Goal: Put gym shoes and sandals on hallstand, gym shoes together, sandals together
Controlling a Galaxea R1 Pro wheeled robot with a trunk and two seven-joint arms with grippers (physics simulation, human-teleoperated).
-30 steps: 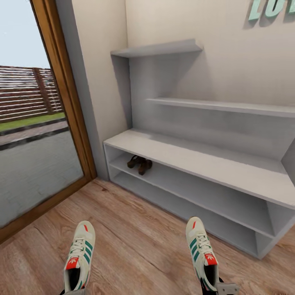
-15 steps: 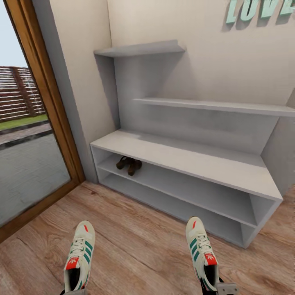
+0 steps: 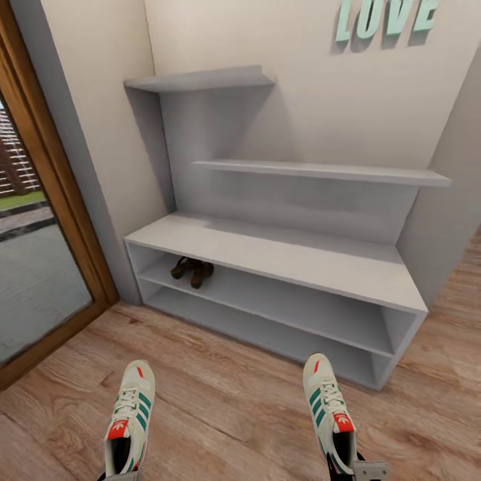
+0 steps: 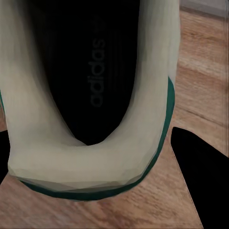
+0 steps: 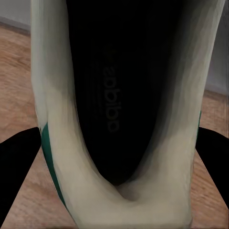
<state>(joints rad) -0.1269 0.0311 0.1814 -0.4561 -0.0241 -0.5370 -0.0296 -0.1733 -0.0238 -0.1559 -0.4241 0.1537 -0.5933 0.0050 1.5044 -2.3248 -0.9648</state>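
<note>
From the head view, the pale grey hallstand [image 3: 280, 267] stands against the wall, and the two dark sandals [image 3: 192, 270] sit side by side at the left end of its upper open shelf row. Down at the bottom edge, one gym shoe [image 3: 128, 419] is held up on the left and the other gym shoe [image 3: 331, 409] on the right, both toes toward the rack, above the corridor floor [image 3: 227, 394]. Teal LOVE letters [image 3: 387, 19] hang on the wall above.

Left wrist view: the left hand [image 4: 102, 164] pinches the sneaker's heel, dark fingers [image 4: 202, 176] either side of it.

Right wrist view: the right hand [image 5: 117, 167] likewise clamps its sneaker's heel between its fingers [image 5: 16, 167].
</note>
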